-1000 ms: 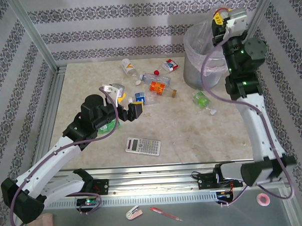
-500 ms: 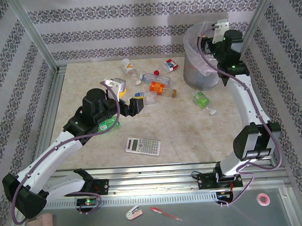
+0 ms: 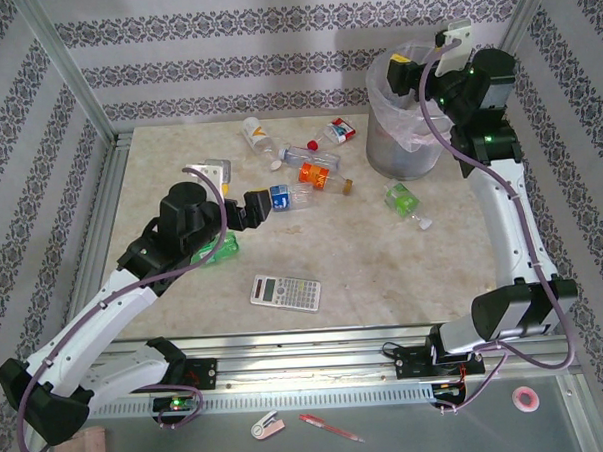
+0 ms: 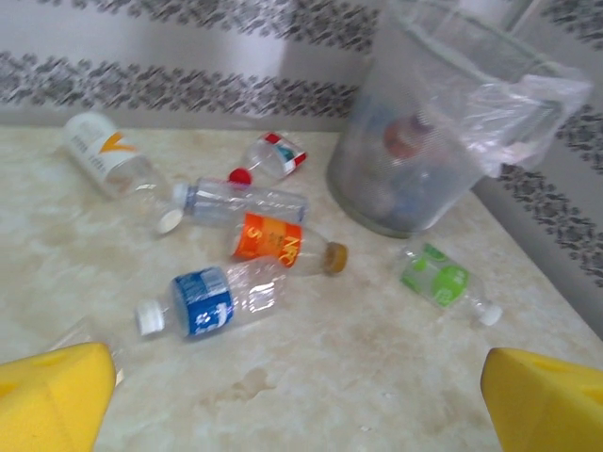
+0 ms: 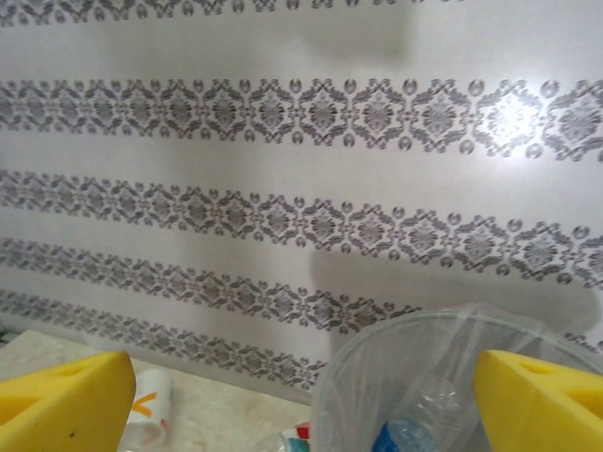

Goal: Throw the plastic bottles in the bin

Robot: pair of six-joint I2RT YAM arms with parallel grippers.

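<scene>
1. Since the earlier frame, the right gripper (image 3: 398, 74) had been opened wide and emptied above the round grey bag-lined bin (image 3: 386, 150) at upper right.
2. A clear plastic bottle (image 5: 407, 429) was seen inside that bin.
3. The left gripper (image 3: 255, 207) was spread wide, empty, high above the table, well short of a blue-labelled clear bottle (image 3: 286, 197) at centre.

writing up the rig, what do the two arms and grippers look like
The left arm and right arm have white links, bulky black joints and a looping purple cable each. The left gripper and right gripper are black, with yellow wedge-shaped pads.
</scene>
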